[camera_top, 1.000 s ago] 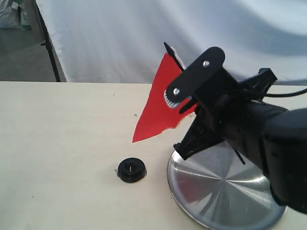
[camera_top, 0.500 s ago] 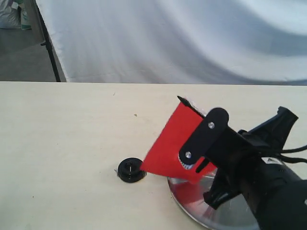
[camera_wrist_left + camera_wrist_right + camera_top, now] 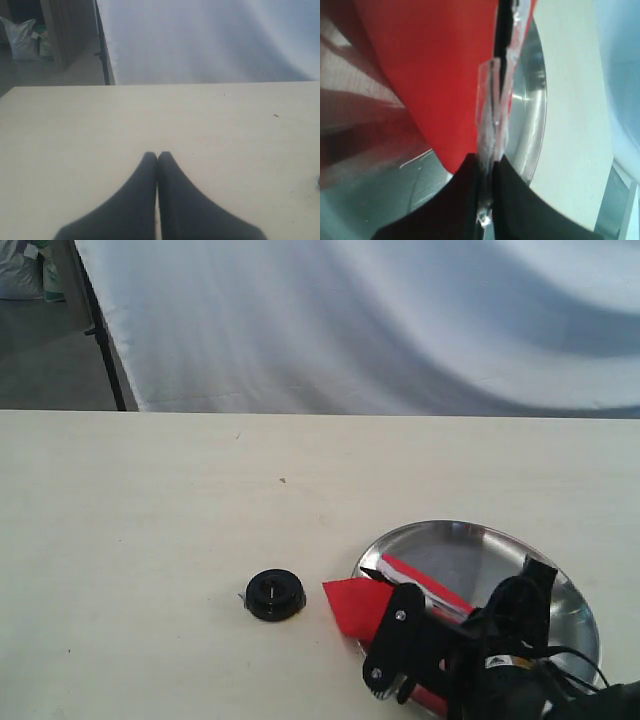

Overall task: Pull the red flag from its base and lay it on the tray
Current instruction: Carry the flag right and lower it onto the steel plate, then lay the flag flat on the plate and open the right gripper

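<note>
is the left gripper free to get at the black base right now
Probably yes: the base stands alone, nothing over it, and the right gripper is at the tray. The left gripper is shut, empty.

The right gripper (image 3: 487, 159) was observed with both black fingers (image 3: 455, 200) pressed together on the thin black pole (image 3: 502, 45) of the red flag (image 3: 430, 70), at a strip of clear tape (image 3: 489, 105). The red cloth was spread over the stainless-steel tray (image 3: 529, 115), whose surface carried a reddish reflection. The tray's rim bordered the pale desk (image 3: 570, 100). Contact between cloth and tray could not be confirmed.
</note>
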`<state>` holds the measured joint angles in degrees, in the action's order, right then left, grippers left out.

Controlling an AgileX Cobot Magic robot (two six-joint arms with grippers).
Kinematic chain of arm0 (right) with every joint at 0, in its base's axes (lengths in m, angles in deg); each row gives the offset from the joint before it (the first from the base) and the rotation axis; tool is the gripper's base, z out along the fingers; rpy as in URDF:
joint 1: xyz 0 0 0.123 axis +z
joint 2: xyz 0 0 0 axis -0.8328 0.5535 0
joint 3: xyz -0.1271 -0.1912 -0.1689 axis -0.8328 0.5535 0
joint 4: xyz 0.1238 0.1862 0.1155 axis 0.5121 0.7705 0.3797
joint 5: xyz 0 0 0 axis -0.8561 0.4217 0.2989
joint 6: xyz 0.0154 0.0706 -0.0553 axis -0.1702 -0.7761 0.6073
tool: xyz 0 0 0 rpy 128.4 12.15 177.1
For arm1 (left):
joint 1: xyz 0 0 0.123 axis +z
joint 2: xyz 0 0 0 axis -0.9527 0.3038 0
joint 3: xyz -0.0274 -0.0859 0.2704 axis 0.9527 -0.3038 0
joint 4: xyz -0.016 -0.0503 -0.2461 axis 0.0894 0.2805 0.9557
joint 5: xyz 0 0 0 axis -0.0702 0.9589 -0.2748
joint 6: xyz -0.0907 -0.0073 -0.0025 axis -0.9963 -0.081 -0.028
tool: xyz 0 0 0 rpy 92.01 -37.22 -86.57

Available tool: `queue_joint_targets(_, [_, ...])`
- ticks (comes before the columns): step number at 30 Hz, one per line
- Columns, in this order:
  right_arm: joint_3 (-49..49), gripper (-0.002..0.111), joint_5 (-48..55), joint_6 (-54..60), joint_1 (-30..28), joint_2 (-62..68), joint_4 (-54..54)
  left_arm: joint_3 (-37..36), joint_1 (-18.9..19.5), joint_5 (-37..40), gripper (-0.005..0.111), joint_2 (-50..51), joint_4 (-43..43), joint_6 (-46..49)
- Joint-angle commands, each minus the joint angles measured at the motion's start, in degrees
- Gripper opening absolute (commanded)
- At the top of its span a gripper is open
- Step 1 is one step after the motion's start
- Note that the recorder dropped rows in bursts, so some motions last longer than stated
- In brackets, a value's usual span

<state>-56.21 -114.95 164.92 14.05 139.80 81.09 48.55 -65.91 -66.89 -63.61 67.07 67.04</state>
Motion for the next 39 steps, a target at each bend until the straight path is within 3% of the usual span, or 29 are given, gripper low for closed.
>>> queue_joint_targets(1, [0.2,0.000,-1.2,-1.0,0.0,4.5,0.0,-0.2,-0.3,-0.3,0.000,-0.2,0.3,-0.1])
queue_joint_targets(8, [0.2,0.000,-3.3,-6.2,0.0,5.9,-3.3,-0.2,-0.3,-0.3,0.000,-0.2,0.3,-0.1])
queue_joint_targets(19, [0.2,0.000,-1.0,-12.2,-3.4,6.5,-21.2,-0.2,-0.3,-0.3,0.000,-0.2,0.3,-0.1])
queue_joint_targets(25, [0.2,0.000,0.1,-12.6,-7.1,7.4,-21.5,-0.2,-0.3,-0.3,0.000,-0.2,0.3,-0.1])
queue_joint_targets(39, [0.2,0.000,-0.2,-13.7,-7.1,7.4,-22.7,-0.2,-0.3,-0.3,0.000,-0.2,0.3,-0.1])
